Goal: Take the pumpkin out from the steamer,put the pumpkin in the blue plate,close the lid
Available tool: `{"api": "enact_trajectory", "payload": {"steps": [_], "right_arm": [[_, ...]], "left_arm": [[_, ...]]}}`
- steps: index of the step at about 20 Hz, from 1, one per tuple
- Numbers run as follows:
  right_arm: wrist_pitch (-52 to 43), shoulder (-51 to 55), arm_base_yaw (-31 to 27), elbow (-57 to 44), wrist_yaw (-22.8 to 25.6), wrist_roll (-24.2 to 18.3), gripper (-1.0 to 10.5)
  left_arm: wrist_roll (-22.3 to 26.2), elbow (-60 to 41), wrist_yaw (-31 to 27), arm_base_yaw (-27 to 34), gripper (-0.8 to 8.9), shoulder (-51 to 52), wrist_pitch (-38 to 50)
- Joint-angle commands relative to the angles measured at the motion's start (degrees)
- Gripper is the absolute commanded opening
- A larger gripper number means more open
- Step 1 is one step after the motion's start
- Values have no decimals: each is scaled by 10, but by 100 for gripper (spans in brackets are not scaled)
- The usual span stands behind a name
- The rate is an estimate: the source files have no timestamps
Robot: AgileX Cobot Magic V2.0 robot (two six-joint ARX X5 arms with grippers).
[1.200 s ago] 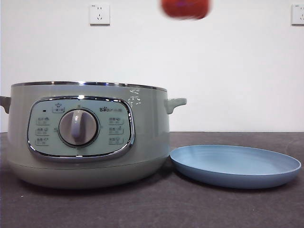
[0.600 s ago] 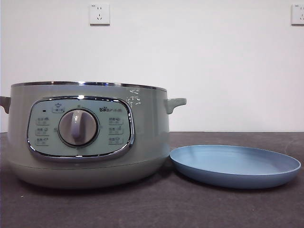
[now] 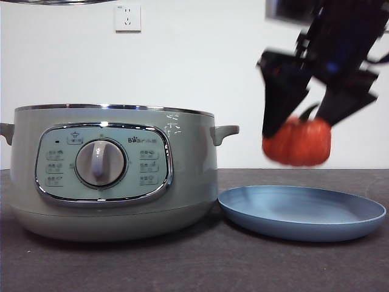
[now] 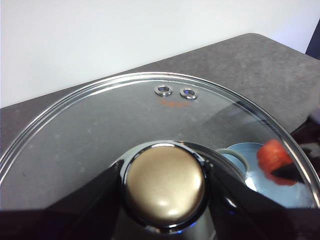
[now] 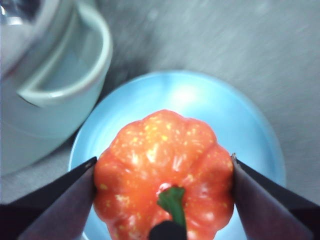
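Note:
My right gripper (image 3: 296, 125) is shut on the orange-red pumpkin (image 3: 297, 141) and holds it in the air just above the blue plate (image 3: 302, 212). In the right wrist view the pumpkin (image 5: 164, 172) sits between both jaws, green stem up, with the blue plate (image 5: 210, 105) below it. The sage-green steamer (image 3: 112, 170) stands open at the left. My left gripper (image 4: 165, 187) is shut on the knob of the glass lid (image 4: 100, 130), held high; only the lid's chrome rim (image 3: 58, 2) shows at the front view's top edge.
The steamer's right side handle (image 3: 223, 132) points toward the plate, and shows close by in the right wrist view as the handle (image 5: 65, 70). Dark grey table (image 3: 200, 261) runs in front of both. White wall with sockets behind.
The pumpkin went up out of the front view, then came back down on the right in my right gripper, now just over the plate. The lid's rim has appeared at the top left.

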State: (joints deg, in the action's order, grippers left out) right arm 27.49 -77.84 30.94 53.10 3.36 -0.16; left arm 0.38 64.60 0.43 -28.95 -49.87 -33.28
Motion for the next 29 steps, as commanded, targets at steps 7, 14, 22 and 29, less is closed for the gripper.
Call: {"api": "enact_trajectory", "payload": {"steps": [7,14,22,29], "right_arm": [[-9,-109,-47,-3,-39,5,6],[-3,-110,-62,-3,-64,5,451],[-3,-106,-62,-2,-64,20,606],[3,14,-62,-1,-62,26,599]], "left_arm": [[-4,3,1,0,-9,2,27],[-4,3,1,0,-8,-7,25],[-3,3,17,0,-9,-56,22],[-3,3,17,0,-9,-125,45]]}}
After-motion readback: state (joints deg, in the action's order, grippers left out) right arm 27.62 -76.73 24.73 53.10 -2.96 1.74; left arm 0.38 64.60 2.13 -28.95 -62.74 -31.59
